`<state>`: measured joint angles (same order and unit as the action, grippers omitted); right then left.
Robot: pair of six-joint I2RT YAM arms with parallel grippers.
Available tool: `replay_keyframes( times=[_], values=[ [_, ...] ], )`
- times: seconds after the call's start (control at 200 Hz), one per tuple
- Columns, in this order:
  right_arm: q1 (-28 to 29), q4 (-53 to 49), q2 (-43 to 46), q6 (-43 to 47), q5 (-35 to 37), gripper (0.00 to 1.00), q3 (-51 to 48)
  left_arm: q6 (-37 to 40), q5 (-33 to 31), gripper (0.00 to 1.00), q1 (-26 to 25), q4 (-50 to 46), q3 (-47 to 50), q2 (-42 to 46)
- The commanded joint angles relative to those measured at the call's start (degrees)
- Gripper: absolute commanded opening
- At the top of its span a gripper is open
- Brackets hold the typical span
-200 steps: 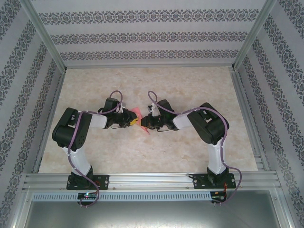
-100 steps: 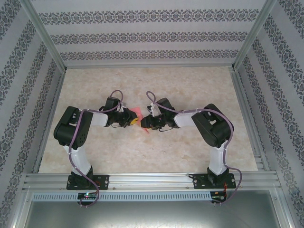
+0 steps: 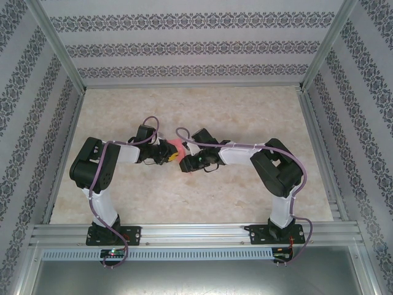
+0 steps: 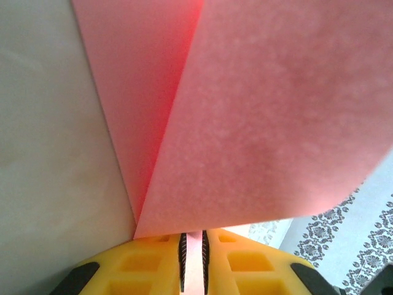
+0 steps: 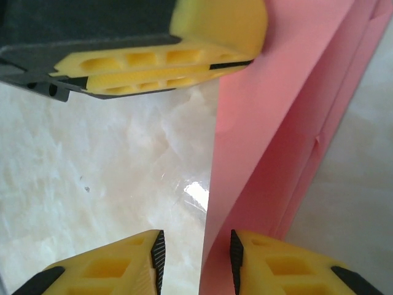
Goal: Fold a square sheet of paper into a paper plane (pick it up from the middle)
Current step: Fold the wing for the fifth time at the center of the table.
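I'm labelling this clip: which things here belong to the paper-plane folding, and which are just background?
In the job:
folded salmon-pink thin paper sheet
left gripper, clamped on it
right gripper, open around its edge

Just there:
beige marbled tabletop
patterned wallpaper walls
aluminium frame rail

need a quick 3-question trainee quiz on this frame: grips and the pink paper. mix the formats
1. True or false: the left tool is clamped on the pink paper.
2. The right tool is: A) shut on the paper; B) open, with the paper's edge in the gap; C) open, well away from the paper.
3. Fill in: in the right wrist view, the yellow fingers at the top, pinching the paper, belong to the ____ tool.

Key: 1 true; 2 B; 3 left.
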<state>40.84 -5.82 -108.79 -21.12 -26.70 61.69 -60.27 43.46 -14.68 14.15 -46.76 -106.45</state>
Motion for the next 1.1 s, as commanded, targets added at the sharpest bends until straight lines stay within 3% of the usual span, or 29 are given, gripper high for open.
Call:
replay_keyframes(
  times=[0.0,0.704,0.894,1.014,1.094],
  values=[
    [0.69,-3.93,0.54,4.43,4.99,0.34,2.23,1.72,-2.18,0.19,-0.70,-2.07,-0.65,-2.44],
    [3.10,-6.45,-2.81,6.53,9.99,0.24,5.68,1.61,-1.89,0.18,-0.76,-2.75,-1.31,-2.54],
    [2.14,-4.51,-2.37,5.98,9.17,0.09,4.07,2.04,-1.30,0.19,-0.63,-3.49,-2.36,-1.52],
    [0.69,-1.29,-1.54,4.29,5.03,0.00,2.03,2.47,-0.60,0.20,-0.20,-3.60,-3.19,0.49],
    [-0.83,1.99,-0.86,2.22,0.87,0.00,0.40,3.33,-0.76,0.21,0.19,-4.16,-3.44,2.62]
  ],
)
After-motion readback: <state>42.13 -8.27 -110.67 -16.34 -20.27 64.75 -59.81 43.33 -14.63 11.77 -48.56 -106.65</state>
